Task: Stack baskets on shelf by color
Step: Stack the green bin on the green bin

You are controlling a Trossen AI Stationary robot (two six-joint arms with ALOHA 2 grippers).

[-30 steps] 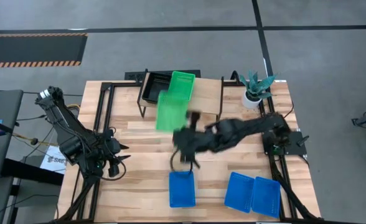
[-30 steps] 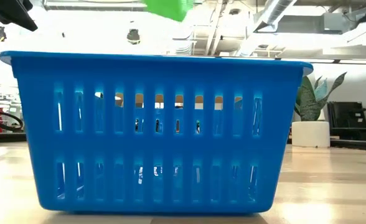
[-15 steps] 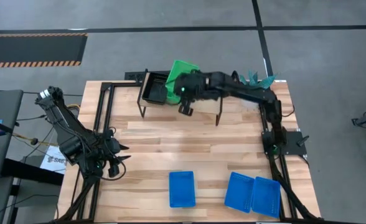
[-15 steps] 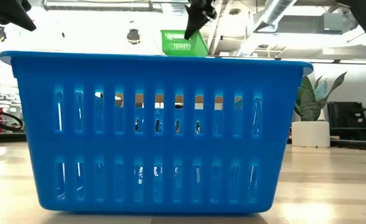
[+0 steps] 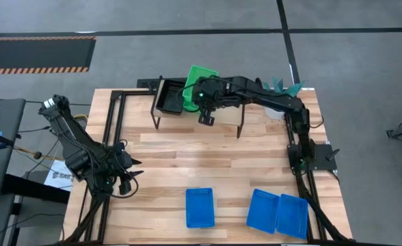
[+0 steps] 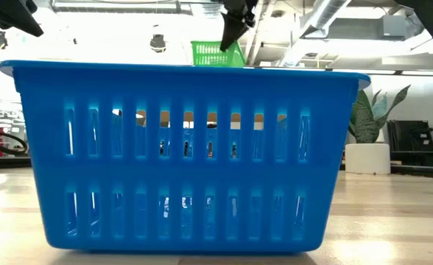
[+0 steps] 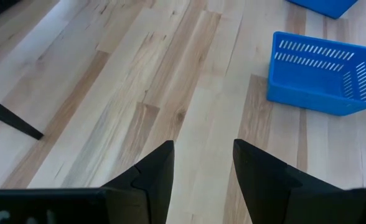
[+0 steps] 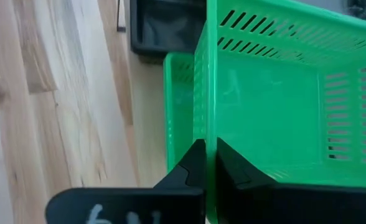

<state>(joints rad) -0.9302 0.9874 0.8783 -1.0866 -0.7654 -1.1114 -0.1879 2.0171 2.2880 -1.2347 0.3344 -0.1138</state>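
My right gripper [image 5: 199, 96] reaches over the shelf [image 5: 228, 113] at the table's far edge, shut on a bright green basket [image 5: 201, 74]. This basket hangs over a second green basket [image 8: 180, 112] lying on the shelf. A black basket [image 5: 168, 99] sits on the shelf just to their left. Three blue baskets rest on the table near its near edge: one [image 5: 199, 207] in the middle, two [image 5: 262, 208] [image 5: 291, 215] to the right. My left gripper [image 5: 122, 179] is open above the table's near left part. My right gripper pinches the green basket's side wall [image 8: 208, 134] at its rim, one finger [image 8: 192, 168] outside and the other [image 8: 229, 171] inside. The fingers come from the right side, slanting down. The basket sits over the lower green basket; whether the two touch I cannot tell.
A potted plant [image 5: 281, 96] stands at the table's far right corner, beside the shelf. Black frame rails run along the left [image 5: 109, 137] and right [image 5: 303, 184] table edges. In the low view the middle blue basket [image 6: 187, 154] blocks most of the scene. Bare wood lies between the shelf and the blue baskets.
My right gripper has carried the green basket from above the table's middle toward the far edge, up over the shelf and the other green basket. In the last half second it has stayed nearly in place there. It has kept hold throughout.
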